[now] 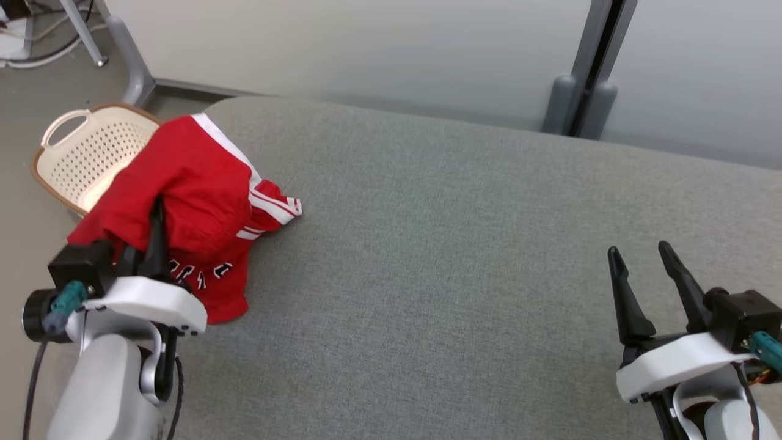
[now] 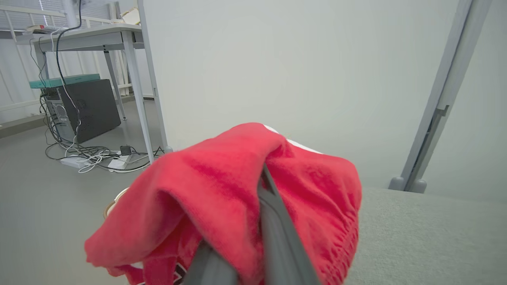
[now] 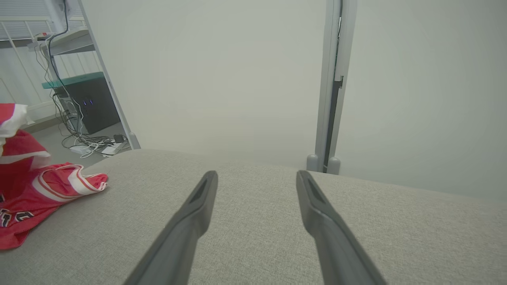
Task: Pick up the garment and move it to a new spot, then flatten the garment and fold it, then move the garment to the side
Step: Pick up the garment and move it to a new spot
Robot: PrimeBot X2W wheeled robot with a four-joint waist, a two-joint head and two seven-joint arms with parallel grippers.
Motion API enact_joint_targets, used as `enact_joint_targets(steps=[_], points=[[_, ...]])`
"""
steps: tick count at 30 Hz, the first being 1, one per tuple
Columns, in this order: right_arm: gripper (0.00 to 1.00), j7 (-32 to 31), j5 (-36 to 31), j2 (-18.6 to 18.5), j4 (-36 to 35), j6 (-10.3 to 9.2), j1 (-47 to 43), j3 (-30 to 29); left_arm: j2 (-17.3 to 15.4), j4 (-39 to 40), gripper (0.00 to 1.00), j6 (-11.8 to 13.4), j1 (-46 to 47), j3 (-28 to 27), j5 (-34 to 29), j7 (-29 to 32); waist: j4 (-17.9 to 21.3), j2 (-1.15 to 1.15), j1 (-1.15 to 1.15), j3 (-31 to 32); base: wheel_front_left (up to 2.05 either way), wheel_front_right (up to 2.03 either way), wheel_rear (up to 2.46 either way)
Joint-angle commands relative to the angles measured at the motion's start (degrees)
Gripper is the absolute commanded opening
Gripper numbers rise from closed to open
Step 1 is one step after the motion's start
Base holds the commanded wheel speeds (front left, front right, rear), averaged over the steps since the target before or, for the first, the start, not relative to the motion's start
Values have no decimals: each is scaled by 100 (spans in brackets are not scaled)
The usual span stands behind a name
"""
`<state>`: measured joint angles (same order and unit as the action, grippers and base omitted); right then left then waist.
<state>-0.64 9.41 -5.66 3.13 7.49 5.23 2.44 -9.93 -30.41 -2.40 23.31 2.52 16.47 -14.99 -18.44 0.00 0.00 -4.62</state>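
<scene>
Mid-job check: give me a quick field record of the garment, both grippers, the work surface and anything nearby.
garment: red fabric garment with white stripes, bunched at the surface's left end; raised above a separate red jersey lying on the surface
left gripper: shut on the garment
right gripper: open, empty, over the right part of the surface
surface: grey fabric-covered surface
nearby: cream perforated plastic basket with brown rim, on the floor beyond the garment
task stage: gripped, not yet flattened or folded
</scene>
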Motion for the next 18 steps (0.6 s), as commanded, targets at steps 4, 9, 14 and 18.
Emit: enact_joint_targets(steps=[4, 9, 14, 18], points=[[100, 56, 19, 50, 14, 0, -205, -12, 10, 763, 0, 62, -465, 140, -95, 152, 181, 0, 0, 311, 0, 0, 0], [100, 17, 9, 120, -52, 0, -305, 15, 96, 1716, 0, 80, -977, 382, -120, 557, 507, 0, 0, 367, 0, 0, 0], [100, -23, -28, 139, -150, 0, -199, 59, 348, 2298, 0, -24, -1235, 821, -40, 908, 1048, 0, 0, 187, 0, 0, 0], [100, -29, -6, 148, -204, 0, -48, 96, 527, 2390, 0, -107, -1183, 1254, 46, 1044, 1627, 0, 0, -117, 0, 0, 0]])
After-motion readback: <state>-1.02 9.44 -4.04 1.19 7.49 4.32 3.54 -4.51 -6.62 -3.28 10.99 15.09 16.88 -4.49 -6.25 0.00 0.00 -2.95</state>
